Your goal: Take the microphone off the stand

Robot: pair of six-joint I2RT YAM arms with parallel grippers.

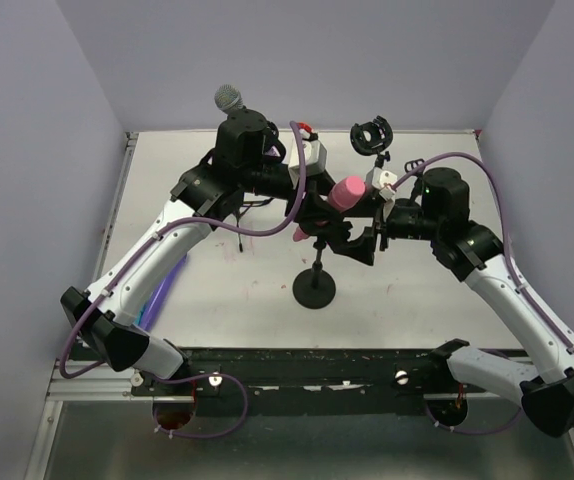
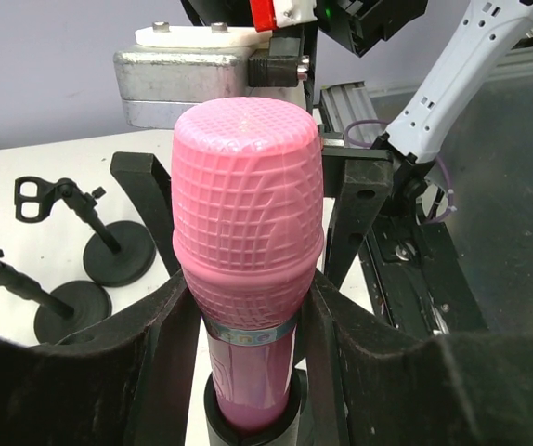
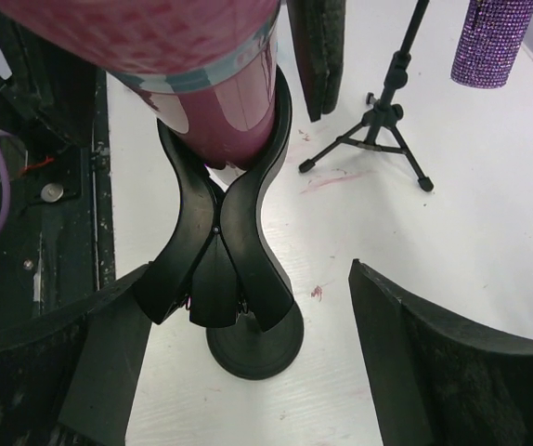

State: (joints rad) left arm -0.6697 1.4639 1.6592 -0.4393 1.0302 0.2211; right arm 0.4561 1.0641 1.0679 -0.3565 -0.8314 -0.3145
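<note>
A pink microphone [image 1: 345, 192] sits tilted in the black clip [image 3: 220, 232] of a small stand with a round base [image 1: 314, 290], near the table's middle. My left gripper [image 2: 248, 325] is shut on the microphone [image 2: 246, 214], its fingers [image 2: 169, 353] pressing both sides just under the ribbed head, above the clip's cup. My right gripper [image 3: 248, 316] is open around the clip's pinch handles. Its left finger [image 3: 109, 344] lies close against one handle and its right finger stands well apart. The microphone's lower body [image 3: 234, 102] is seated in the clip.
A grey-headed microphone [image 1: 229, 98] on a tripod [image 3: 378, 121] stands at the back left, and an empty clip stand [image 1: 371, 135] at the back middle. A purple glitter microphone [image 3: 492, 42] hangs by the tripod. Two small black stands [image 2: 109, 251] lie behind. A purple-blue object [image 1: 167, 285] lies at the left edge.
</note>
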